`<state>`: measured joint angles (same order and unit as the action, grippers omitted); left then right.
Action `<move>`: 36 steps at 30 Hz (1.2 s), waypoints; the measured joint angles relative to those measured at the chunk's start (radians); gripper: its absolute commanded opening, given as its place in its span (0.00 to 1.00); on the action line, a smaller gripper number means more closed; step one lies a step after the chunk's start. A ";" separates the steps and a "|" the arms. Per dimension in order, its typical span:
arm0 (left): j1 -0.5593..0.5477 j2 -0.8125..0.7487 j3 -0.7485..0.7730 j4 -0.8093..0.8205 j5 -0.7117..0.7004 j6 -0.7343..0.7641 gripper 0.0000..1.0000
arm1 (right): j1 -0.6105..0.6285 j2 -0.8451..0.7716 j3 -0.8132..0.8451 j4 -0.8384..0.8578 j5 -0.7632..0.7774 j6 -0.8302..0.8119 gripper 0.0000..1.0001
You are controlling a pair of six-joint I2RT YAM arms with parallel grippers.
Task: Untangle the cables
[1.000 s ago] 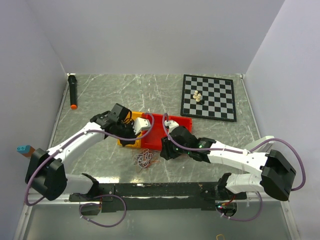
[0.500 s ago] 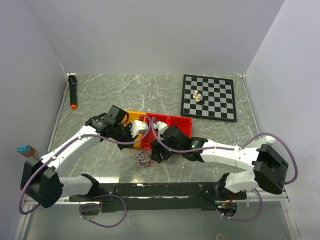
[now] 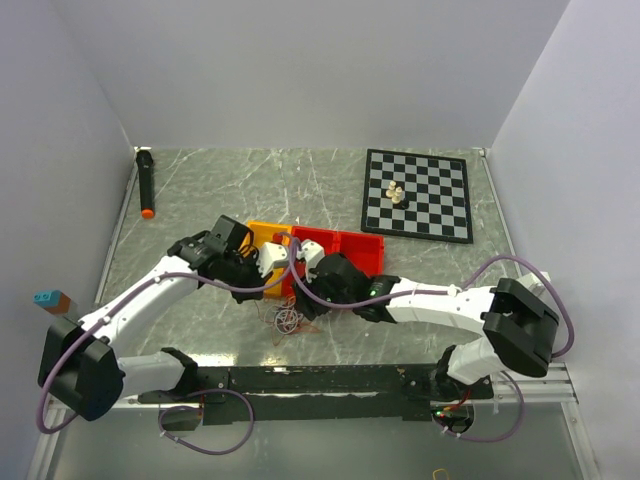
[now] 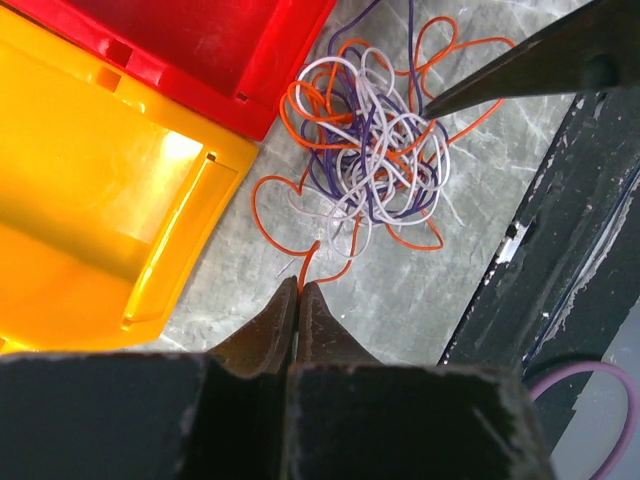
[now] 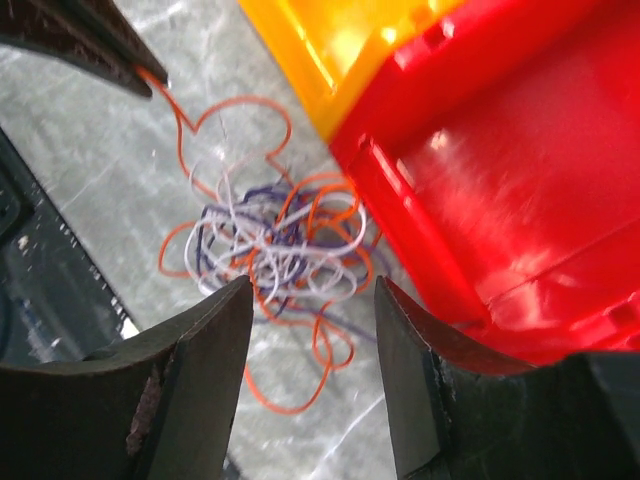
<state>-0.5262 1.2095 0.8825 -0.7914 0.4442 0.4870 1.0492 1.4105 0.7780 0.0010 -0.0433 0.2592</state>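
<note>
The cables point(image 3: 287, 318) are a small clump of orange, white and purple wire loops on the grey table, just in front of the trays. They show clearly in the left wrist view point(image 4: 372, 150) and the right wrist view point(image 5: 275, 250). My left gripper point(image 4: 298, 287) is shut on the end of an orange cable point(image 4: 309, 258) at the clump's left side. My right gripper point(image 5: 312, 300) is open just above the clump, its jaws standing to either side of it, and holds nothing. In the top view the left gripper point(image 3: 268, 290) and the right gripper point(image 3: 305, 300) flank the clump.
A yellow tray point(image 3: 268, 240) and a red tray point(image 3: 345, 247) lie side by side right behind the clump. A chessboard point(image 3: 417, 194) with pieces sits at the back right. A black marker with an orange tip point(image 3: 146, 183) lies at the back left. The black base rail point(image 3: 320, 380) runs along the near edge.
The right arm has moved toward the clump. The left gripper hardly moved and stayed closed on an orange end. The right gripper moved left to above the clump.
</note>
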 measured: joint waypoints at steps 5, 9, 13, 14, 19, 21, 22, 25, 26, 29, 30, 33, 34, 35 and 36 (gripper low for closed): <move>0.002 -0.033 -0.019 0.017 0.004 -0.009 0.01 | 0.002 0.014 -0.039 0.132 0.009 -0.045 0.60; 0.009 -0.040 -0.022 0.014 0.013 -0.008 0.01 | 0.002 0.037 -0.072 0.253 -0.005 -0.059 0.61; 0.039 -0.026 -0.021 0.027 0.033 -0.011 0.01 | 0.015 0.051 -0.109 0.360 -0.079 -0.090 0.60; 0.048 -0.018 -0.021 0.026 0.037 -0.014 0.01 | 0.023 0.052 -0.120 0.379 -0.093 -0.094 0.60; 0.079 0.029 -0.018 0.040 0.049 -0.022 0.01 | 0.048 0.050 -0.171 0.474 -0.178 -0.112 0.60; 0.085 0.039 -0.018 0.040 0.054 -0.022 0.01 | 0.051 0.045 -0.189 0.496 -0.195 -0.113 0.59; 0.085 0.042 -0.018 0.040 0.056 -0.024 0.01 | 0.051 0.044 -0.196 0.504 -0.198 -0.113 0.57; 0.085 0.045 -0.016 0.040 0.059 -0.029 0.01 | 0.051 0.044 -0.199 0.512 -0.195 -0.116 0.53; 0.085 0.045 -0.013 0.039 0.062 -0.030 0.01 | 0.051 0.044 -0.199 0.516 -0.188 -0.117 0.51; 0.085 0.045 -0.003 0.039 0.073 -0.032 0.01 | 0.051 0.047 -0.199 0.520 -0.158 -0.124 0.44; 0.085 0.045 0.001 0.038 0.076 -0.032 0.01 | 0.051 0.048 -0.199 0.521 -0.143 -0.126 0.43; 0.085 0.045 0.006 0.037 0.083 -0.032 0.01 | 0.051 0.052 -0.198 0.523 -0.102 -0.133 0.39; 0.085 0.045 0.006 0.034 0.083 -0.032 0.01 | 0.051 0.053 -0.198 0.523 -0.090 -0.138 0.39; 0.086 0.045 0.006 0.031 0.083 -0.032 0.01 | 0.051 0.054 -0.196 0.522 -0.077 -0.142 0.38; 0.086 0.045 0.006 0.027 0.084 -0.032 0.01 | 0.051 0.056 -0.192 0.523 -0.068 -0.147 0.38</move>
<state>-0.4404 1.2541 0.8886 -0.7643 0.5282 0.4545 1.1004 1.4670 0.5858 0.5240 -0.1112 0.1123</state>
